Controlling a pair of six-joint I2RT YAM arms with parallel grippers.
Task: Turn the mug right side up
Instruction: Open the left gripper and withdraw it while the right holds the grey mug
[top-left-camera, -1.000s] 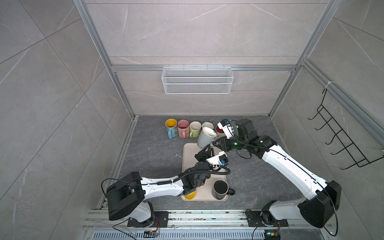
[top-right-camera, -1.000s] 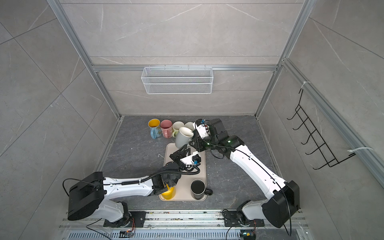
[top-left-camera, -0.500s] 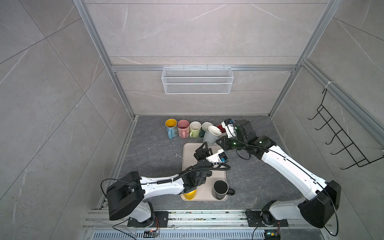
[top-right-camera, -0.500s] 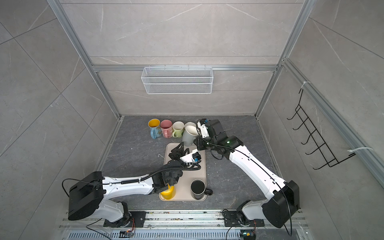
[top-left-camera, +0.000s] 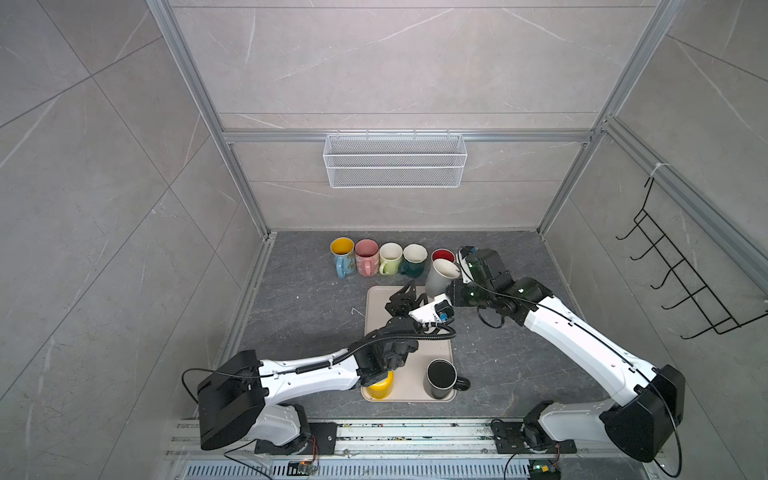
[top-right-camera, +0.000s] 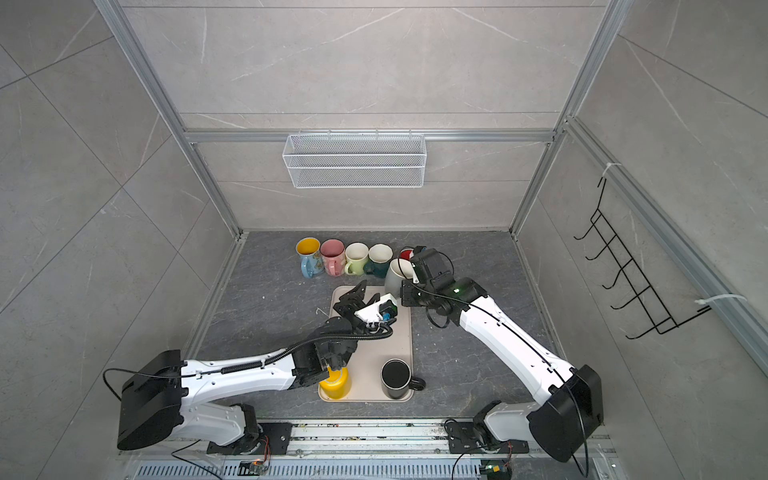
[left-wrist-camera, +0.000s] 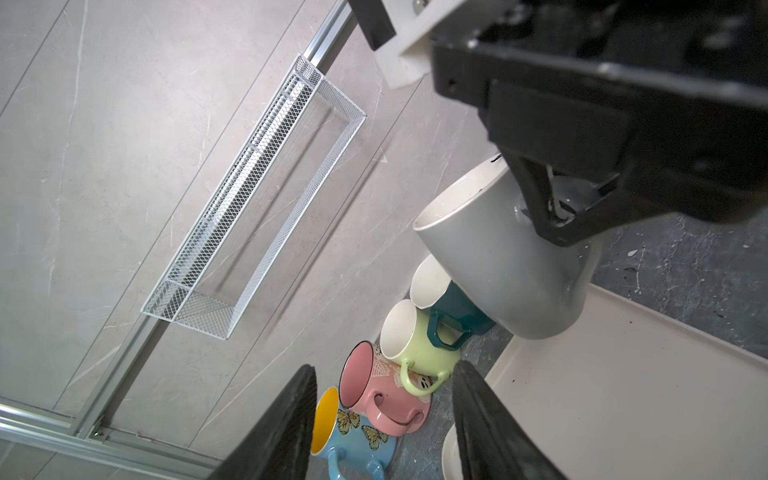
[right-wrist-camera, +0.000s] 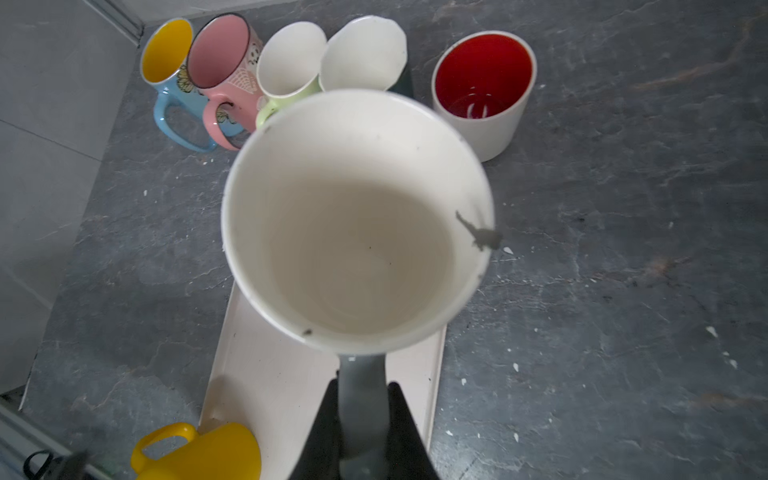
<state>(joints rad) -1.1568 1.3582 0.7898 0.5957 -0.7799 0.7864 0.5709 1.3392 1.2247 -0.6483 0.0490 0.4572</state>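
Mug (top-left-camera: 440, 276), grey and tilted mouth-up, hangs over the far edge of the tray (top-left-camera: 432, 349) on the dark slate tabletop (top-left-camera: 316, 316), my right gripper (right-wrist-camera: 362, 388) clamped on its handle, my left gripper (left-wrist-camera: 386, 368) spread empty, grey tiled walls (top-left-camera: 395, 75) and a wire basket (top-left-camera: 395, 166) behind.

Both arms are white with black joints. The left arm (top-left-camera: 309, 371) has a thick bumpy black hose (top-left-camera: 376, 337) along it. The right arm (top-left-camera: 582, 345) has a thin black wire (top-left-camera: 557, 314) and a small green light (top-right-camera: 457, 289). The left gripper (left-wrist-camera: 384, 374) and right gripper (right-wrist-camera: 362, 388) have black fingers (left-wrist-camera: 286, 428)
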